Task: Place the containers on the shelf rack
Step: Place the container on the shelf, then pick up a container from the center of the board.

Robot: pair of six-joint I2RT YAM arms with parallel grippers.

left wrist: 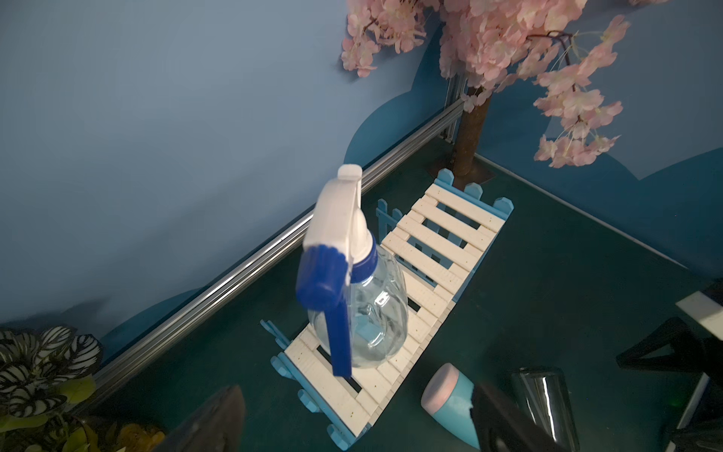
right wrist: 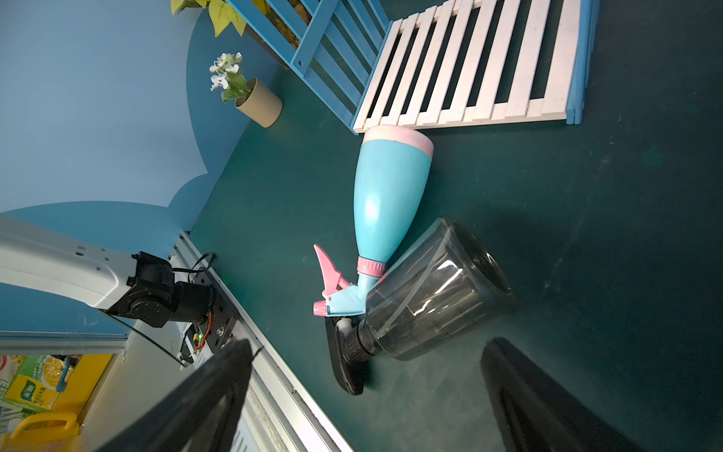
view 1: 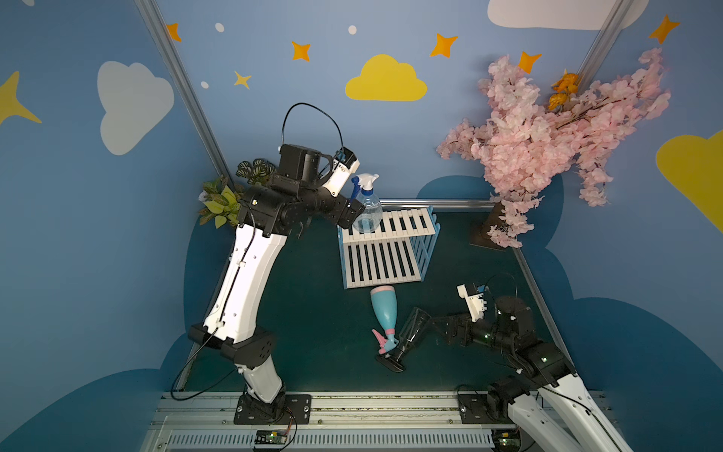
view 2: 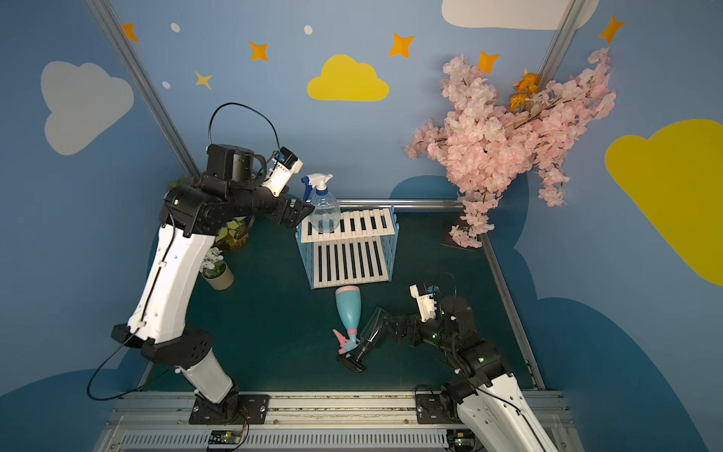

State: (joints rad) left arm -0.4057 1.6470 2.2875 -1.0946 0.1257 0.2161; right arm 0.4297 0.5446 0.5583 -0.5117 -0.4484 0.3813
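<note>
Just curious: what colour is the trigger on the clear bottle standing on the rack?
Dark blue trigger, clearest in the left wrist view.

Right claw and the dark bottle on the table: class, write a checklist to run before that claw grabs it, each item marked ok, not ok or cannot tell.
1. Right claw open: ok.
2. Dark bottle free of neighbours: not ok, teal bottle sprayer lies against it.
3. Clear bottle upright on shelf rack: ok.
4. Left claw open, off clear bottle: ok.
5. Lower shelf bare: ok.
</note>
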